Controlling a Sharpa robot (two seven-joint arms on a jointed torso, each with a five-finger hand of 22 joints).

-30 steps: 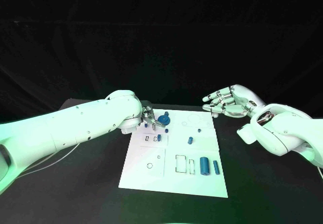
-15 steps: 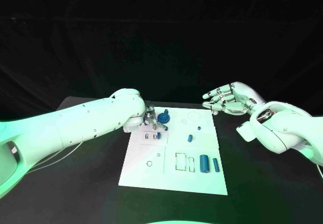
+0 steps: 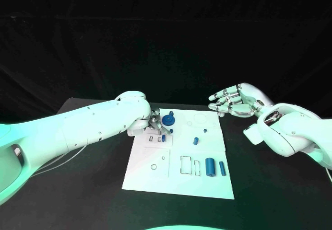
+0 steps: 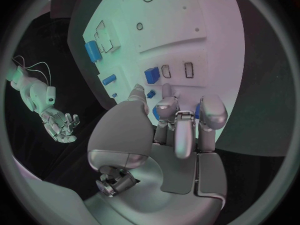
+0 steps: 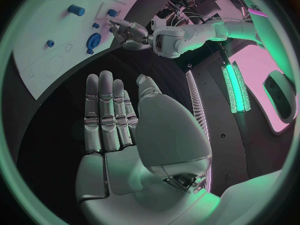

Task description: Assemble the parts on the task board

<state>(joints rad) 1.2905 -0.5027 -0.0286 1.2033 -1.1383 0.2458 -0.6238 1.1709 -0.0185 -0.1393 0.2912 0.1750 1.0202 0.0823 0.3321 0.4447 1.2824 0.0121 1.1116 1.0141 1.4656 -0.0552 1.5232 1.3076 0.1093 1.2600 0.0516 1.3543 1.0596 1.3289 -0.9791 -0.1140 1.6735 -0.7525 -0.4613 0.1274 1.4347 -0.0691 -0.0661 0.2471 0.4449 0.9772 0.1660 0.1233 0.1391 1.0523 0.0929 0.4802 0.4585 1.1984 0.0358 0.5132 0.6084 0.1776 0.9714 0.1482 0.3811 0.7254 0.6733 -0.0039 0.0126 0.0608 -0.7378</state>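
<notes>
Blue parts (image 3: 209,168) lie on the task board (image 3: 176,184).

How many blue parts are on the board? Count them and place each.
7 visible: a round piece at the left hand, a small block and another small piece beside it, a peg and a tiny dot farther right, and two cylinders at the task board's near right corner. The hand may hide more.

White arms (image 3: 83,127), silver hands (image 3: 239,101).
</notes>
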